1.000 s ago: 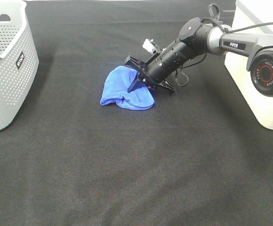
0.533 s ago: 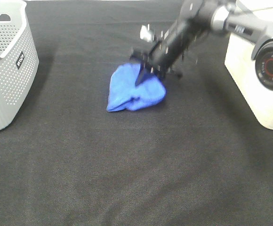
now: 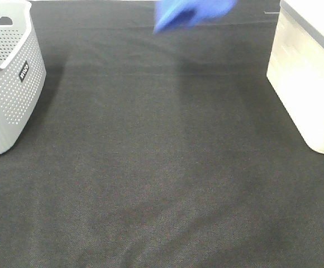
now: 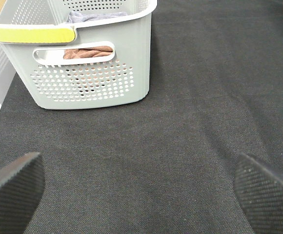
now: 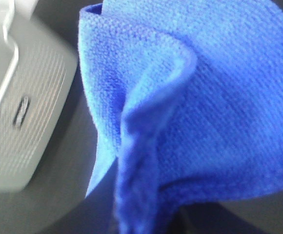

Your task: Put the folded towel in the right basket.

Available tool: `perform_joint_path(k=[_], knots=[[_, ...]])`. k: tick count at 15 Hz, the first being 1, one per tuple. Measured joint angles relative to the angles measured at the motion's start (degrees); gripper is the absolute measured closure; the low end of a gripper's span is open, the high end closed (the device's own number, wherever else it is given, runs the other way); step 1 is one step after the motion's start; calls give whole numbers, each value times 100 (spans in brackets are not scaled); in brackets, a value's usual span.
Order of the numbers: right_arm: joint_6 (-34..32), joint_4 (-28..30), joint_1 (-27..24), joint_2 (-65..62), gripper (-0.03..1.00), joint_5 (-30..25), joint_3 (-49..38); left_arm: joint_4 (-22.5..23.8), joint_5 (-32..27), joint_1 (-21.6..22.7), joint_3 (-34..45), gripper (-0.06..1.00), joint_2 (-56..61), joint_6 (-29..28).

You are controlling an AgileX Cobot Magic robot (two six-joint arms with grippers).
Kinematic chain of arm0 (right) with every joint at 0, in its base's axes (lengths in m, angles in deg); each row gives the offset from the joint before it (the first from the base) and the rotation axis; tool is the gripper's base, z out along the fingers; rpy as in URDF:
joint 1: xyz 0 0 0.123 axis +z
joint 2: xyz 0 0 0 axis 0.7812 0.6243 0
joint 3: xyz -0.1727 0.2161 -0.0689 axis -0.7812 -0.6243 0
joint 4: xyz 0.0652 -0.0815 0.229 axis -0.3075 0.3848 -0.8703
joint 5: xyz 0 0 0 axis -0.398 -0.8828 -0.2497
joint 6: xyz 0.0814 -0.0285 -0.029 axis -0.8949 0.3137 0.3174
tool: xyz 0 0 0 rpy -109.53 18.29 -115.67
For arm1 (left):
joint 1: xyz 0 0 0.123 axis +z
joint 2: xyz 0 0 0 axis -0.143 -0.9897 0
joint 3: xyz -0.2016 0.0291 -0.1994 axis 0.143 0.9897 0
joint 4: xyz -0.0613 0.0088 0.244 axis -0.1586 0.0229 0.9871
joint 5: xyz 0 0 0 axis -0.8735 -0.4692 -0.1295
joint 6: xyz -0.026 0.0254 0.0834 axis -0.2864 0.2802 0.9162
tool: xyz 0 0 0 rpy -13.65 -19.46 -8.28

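Note:
The blue folded towel [image 3: 190,14] hangs high at the top edge of the exterior view, well above the black table. It fills the right wrist view [image 5: 205,112] and hides my right gripper's fingers, which are shut on it. The right arm itself is out of the exterior view. The white right basket [image 3: 310,84] stands at the table's right edge, right of and below the towel. My left gripper [image 4: 139,195] is open and empty over the table, with its dark fingertips [image 4: 12,187] wide apart.
A grey perforated basket [image 3: 5,78] stands at the left edge. In the left wrist view [image 4: 90,83] it holds brown and grey cloths. It also shows blurred in the right wrist view [image 5: 19,107]. Black cloth [image 3: 162,167] covers the table.
My right gripper has lifted the blue towel off the table and carried it up and toward the back. The arm has left the exterior view.

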Motion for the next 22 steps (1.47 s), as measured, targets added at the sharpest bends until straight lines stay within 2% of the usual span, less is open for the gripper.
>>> perform_joint_path(k=[1, 2, 3, 4, 5, 7, 11, 12, 13, 15, 16, 18, 22], knots=[[40, 189, -493, -625, 77, 23, -132, 0, 0, 0, 0, -4, 0, 0], [40, 189, -493, -625, 77, 23, -132, 0, 0, 0, 0, -4, 0, 0], [143, 413, -808, -980, 77, 29, -309, 0, 0, 0, 0, -4, 0, 0], [212, 716, -1140, -1283, 77, 29, -556, 0, 0, 0, 0, -4, 0, 0], [269, 1255, -1581, -1644, 77, 23, -1043, 0, 0, 0, 0, -4, 0, 0], [292, 1805, -2074, -1765, 77, 11, -1736, 0, 0, 0, 0, -4, 0, 0], [304, 2005, -2475, -1272, 77, -52, -2057, 0, 0, 0, 0, -4, 0, 0], [304, 1971, -2475, -1192, 71, -52, -2057, 0, 0, 0, 0, -4, 0, 0], [304, 1971, -2475, -1192, 71, -52, -2057, 0, 0, 0, 0, -4, 0, 0], [304, 2045, -2447, -1134, 26, -52, -2057, 0, 0, 0, 0, -4, 0, 0], [304, 2189, -2435, -1134, 7, -52, -2057, 0, 0, 0, 0, -4, 0, 0], [241, 2303, -2412, -1134, 1, -52, -2057, 0, 0, 0, 0, -4, 0, 0], [-57, 2315, -1937, -1484, 0, -46, -2057, 0, 0, 0, 0, -4, 0, 0]])
